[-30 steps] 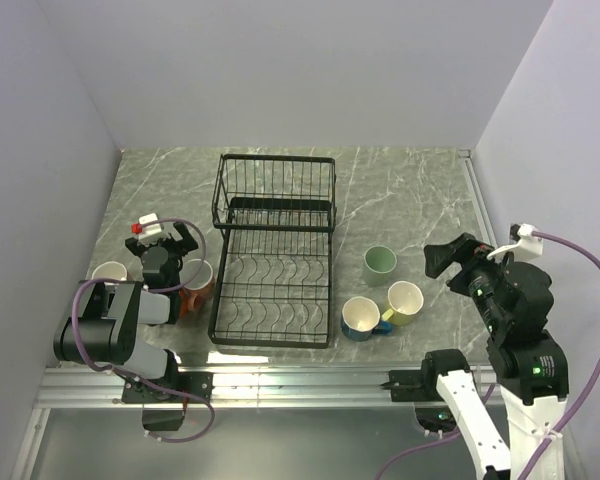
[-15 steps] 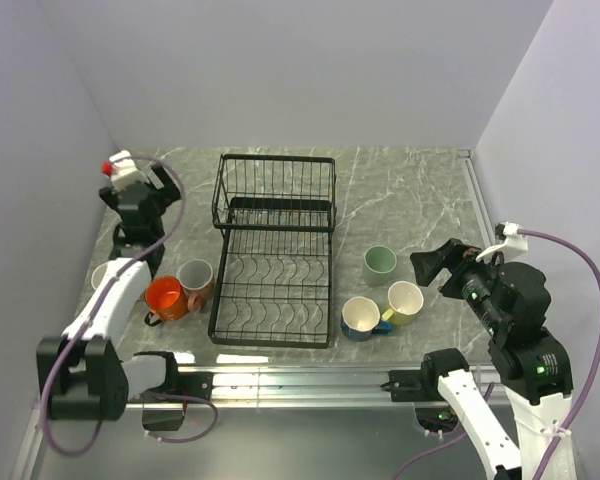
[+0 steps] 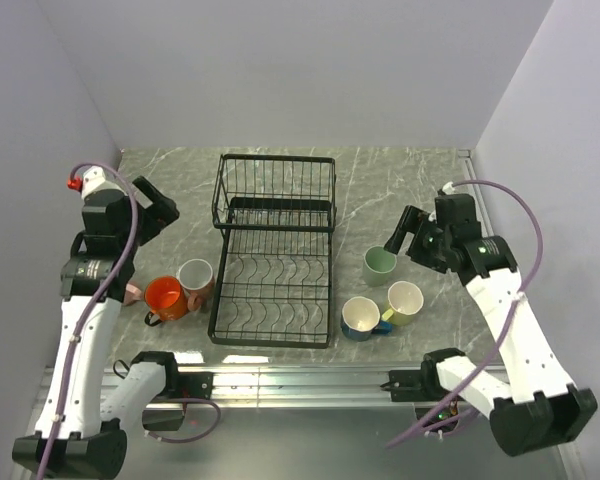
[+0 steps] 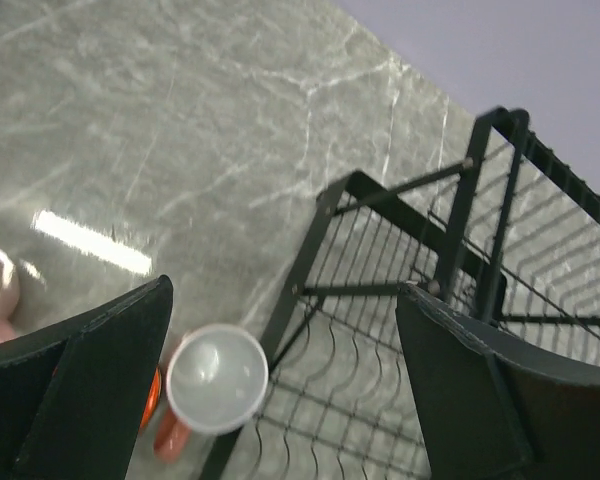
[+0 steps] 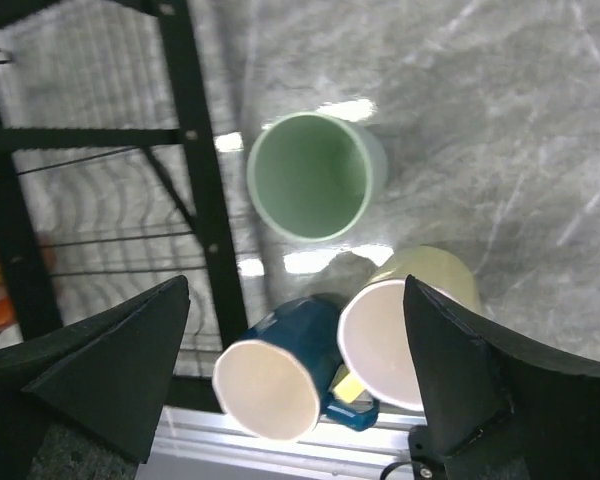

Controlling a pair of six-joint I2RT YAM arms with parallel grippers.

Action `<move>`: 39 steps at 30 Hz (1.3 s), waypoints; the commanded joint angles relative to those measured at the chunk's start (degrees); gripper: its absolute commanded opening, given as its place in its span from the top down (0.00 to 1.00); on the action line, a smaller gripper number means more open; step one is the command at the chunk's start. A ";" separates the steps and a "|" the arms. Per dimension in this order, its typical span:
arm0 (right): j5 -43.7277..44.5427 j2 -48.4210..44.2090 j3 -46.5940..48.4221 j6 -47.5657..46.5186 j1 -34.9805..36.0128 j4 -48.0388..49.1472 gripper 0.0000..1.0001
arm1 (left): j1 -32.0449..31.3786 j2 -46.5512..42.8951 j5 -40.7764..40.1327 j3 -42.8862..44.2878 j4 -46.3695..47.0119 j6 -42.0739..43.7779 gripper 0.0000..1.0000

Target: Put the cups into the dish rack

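Note:
The black wire dish rack [image 3: 275, 250] stands mid-table with no cup in it. Left of it sit an orange cup [image 3: 164, 298], a salmon cup [image 3: 196, 278] and a pale pink cup [image 3: 130, 292], mostly hidden by my arm. Right of it sit a pale green cup [image 3: 380, 265], a blue cup [image 3: 361, 318] and a yellow-green cup [image 3: 404, 302]. My left gripper [image 3: 155, 215] is open and empty, high above the salmon cup [image 4: 217, 378] and the rack's edge [image 4: 320, 250]. My right gripper [image 3: 402, 235] is open and empty above the green cup [image 5: 315, 175], blue cup [image 5: 280, 380] and yellow-green cup [image 5: 400, 320].
The grey marble table [image 3: 410, 190] is walled at the back and both sides. A metal rail [image 3: 300, 378] runs along the near edge. The rack's raised basket [image 3: 276, 190] is at the far end.
My left arm has risen from low over the left cups and swung out left. My right arm has reached left to above the green cup. No cup has moved.

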 commanded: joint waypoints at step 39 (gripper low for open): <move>14.81 19.14 13.47 0.37 1.39 5.35 1.00 | -0.48 -4.23 -10.19 32.76 -36.13 -3.10 0.03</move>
